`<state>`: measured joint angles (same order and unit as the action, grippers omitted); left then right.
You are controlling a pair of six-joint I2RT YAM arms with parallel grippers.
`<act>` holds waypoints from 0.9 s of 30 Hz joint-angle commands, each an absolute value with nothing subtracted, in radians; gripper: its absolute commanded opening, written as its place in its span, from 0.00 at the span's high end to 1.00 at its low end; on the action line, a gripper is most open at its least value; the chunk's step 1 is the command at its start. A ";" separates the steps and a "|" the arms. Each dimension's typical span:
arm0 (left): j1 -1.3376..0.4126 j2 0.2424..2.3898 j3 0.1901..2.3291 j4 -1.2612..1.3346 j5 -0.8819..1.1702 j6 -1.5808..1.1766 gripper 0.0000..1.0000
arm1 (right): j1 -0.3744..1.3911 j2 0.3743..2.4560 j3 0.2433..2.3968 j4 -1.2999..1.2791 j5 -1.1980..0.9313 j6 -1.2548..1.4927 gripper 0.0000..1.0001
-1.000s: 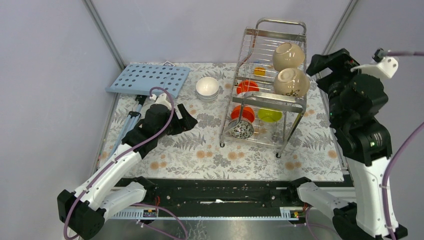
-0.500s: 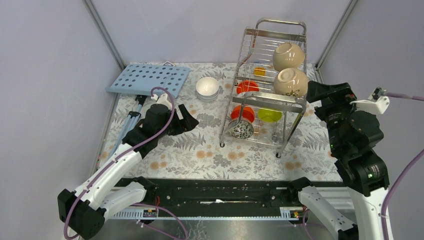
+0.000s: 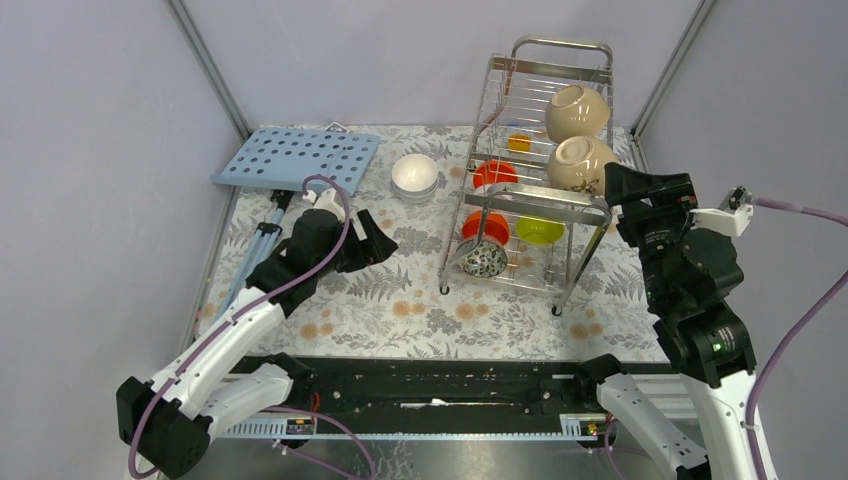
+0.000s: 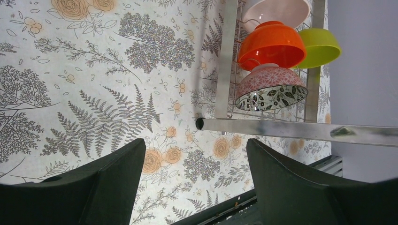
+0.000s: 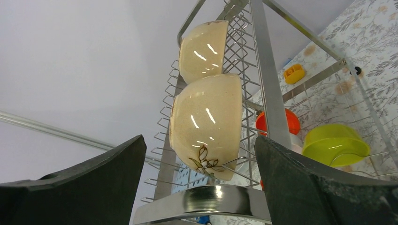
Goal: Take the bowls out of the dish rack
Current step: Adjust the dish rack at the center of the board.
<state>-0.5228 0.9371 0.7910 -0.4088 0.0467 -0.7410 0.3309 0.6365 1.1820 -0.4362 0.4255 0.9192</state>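
Note:
The steel wire dish rack (image 3: 561, 44) stands at the back right of the floral mat. Its upper tier holds two cream-beige bowls (image 3: 577, 110) on edge. The lower tier holds two orange-red bowls (image 3: 494, 175), a lime-green bowl (image 3: 539, 230) and a speckled bowl (image 3: 484, 260). A white bowl stack (image 3: 414, 176) sits on the mat left of the rack. My right gripper (image 3: 612, 190) is open beside the nearer cream bowl (image 5: 206, 124), which lies just ahead of its open jaws (image 5: 199, 187). My left gripper (image 3: 385, 240) is open and empty, left of the rack; its wrist view (image 4: 195, 183) shows the orange (image 4: 272, 44), green (image 4: 321, 46) and speckled (image 4: 270, 89) bowls.
A flat light-blue perforated board (image 3: 297, 158) lies at the back left. A small yellow-orange clip (image 3: 518, 142) is in the rack. A pale blue tool (image 3: 258, 245) lies under my left arm. Grey walls close in on three sides.
My right arm has come down and moved left from beside the rack's top, bringing its open gripper up to the nearer cream bowl. The left arm has not moved.

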 commanded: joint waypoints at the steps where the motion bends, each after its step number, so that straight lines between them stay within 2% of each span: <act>1: -0.522 0.948 0.803 -0.356 0.061 -0.753 0.17 | 0.326 0.647 1.165 -0.337 0.418 0.969 0.07; 17: -0.522 0.980 0.817 -0.341 0.059 -0.743 0.17 | 0.325 0.703 1.142 -0.296 0.414 0.957 0.07; 27: -0.520 1.016 0.957 -0.342 0.003 -0.682 0.17 | 0.325 0.754 1.415 -0.434 0.491 0.551 0.07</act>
<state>-0.5228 1.0004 0.8330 -0.4011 0.0353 -0.7311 0.3271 0.7364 1.2694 -0.4118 0.4305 0.7692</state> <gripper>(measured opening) 0.833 0.929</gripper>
